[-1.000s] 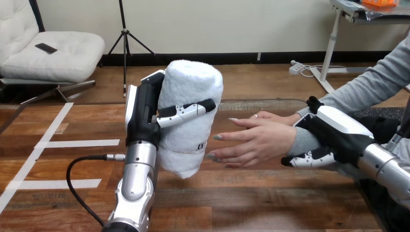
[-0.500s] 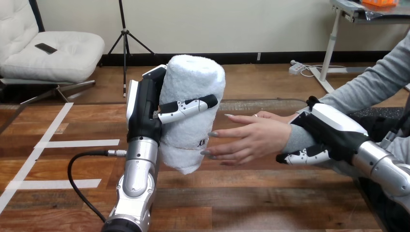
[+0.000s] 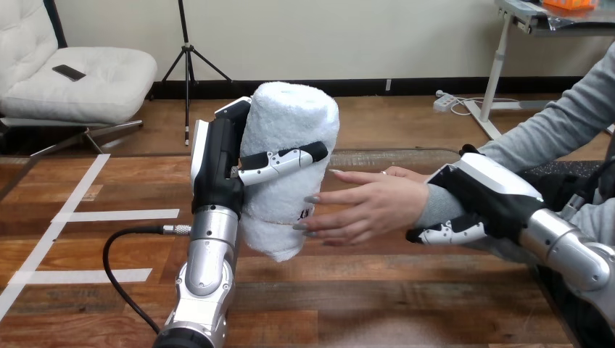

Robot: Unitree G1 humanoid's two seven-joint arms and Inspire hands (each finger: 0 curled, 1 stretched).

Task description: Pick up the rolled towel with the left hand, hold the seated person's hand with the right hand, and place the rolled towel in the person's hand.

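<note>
1. The left hand [image 3: 217,163] is clamped on the rolled towel [image 3: 290,130]. Its palm lies against the roll's left side and its fingers [image 3: 283,161] curl across the front.
2. The rolled towel stands nearly upright above the wooden table [image 3: 377,304], its lower end hanging below the hand that grips it.
3. The person's hand [image 3: 370,206] reaches in from the right, open and flat. Its fingertips touch the towel's lower right side.
4. The right hand [image 3: 482,196] is closed round the person's wrist [image 3: 435,206], its white back on top and its fingers curled beneath the grey sleeve.
</note>
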